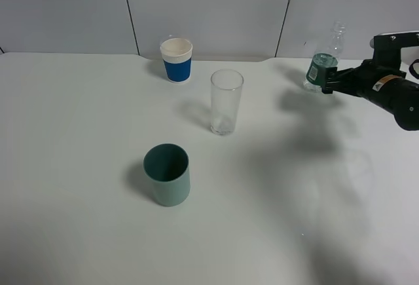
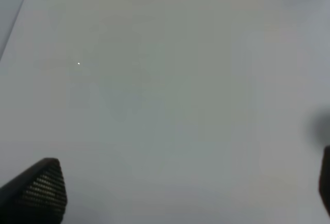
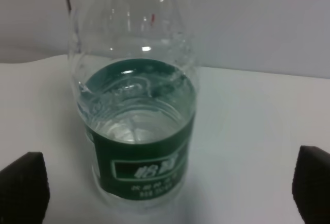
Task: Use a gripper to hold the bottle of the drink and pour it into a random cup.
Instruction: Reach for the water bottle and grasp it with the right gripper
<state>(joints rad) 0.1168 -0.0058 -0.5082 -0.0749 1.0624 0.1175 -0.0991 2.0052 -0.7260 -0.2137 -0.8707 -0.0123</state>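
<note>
Right gripper (image 1: pixel 330 79), black jaws on a black arm, is spread wide and grasps nothing. Small clear plastic bottle with a green label (image 1: pixel 320 67) stands upright at the far right of the white table (image 1: pixel 78 167), near the back edge. Long axis vertical, narrow neck up.

Right wrist view: bottle (image 3: pixel 138 131) sits between the two jaw tips, a bit closer to one than the other. Clear gaps both sides, no contact. Clear liquid inside, level about at the label top. So the bottle lies straight ahead of the right gripper (image 3: pixel 167 185), inside its mouth, at label height.

Judgement: step in hand is the grasp. Next move likely needs only closing on the label band, maybe a small push forward first.

Tall narrow clear drinking glass (image 1: pixel 226 101) stands mid-table, well apart from the bottle, on its left-arm side. Blue-and-white paper cup (image 1: pixel 176 60) is behind the glass, teal-green opaque cup (image 1: pixel 167 174) nearer the front.

Left gripper (image 2: pixel 182 185) is also splayed and empty, over bare table, not seen in the high view. Right arm is plainly the nearer one.
</note>
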